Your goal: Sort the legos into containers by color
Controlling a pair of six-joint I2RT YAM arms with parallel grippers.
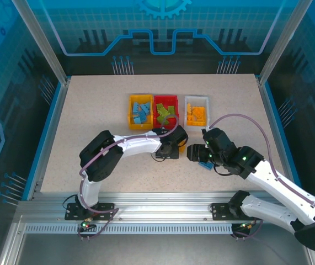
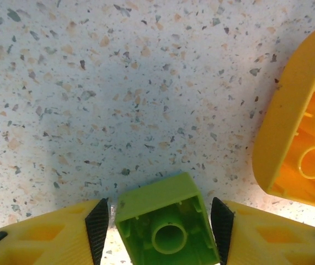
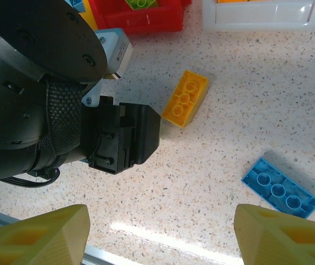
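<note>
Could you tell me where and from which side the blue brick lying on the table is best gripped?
Probably across the two long side walls of the blue brick, near mid-length, coming straight down from above. It lies flat, hollow underside up, with bare table beside both long walls. The right fingers would need turning to match its diagonal lie.

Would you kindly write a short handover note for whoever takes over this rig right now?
Left gripper: jaws on either side of a green brick lying on the table; grip not certain.
Right gripper: open, empty.
Done: blue bricks in the yellow bin, green bricks in the red bin, orange bricks in the white bin.
Left: the green brick, an orange brick and a blue brick on the table.
</note>
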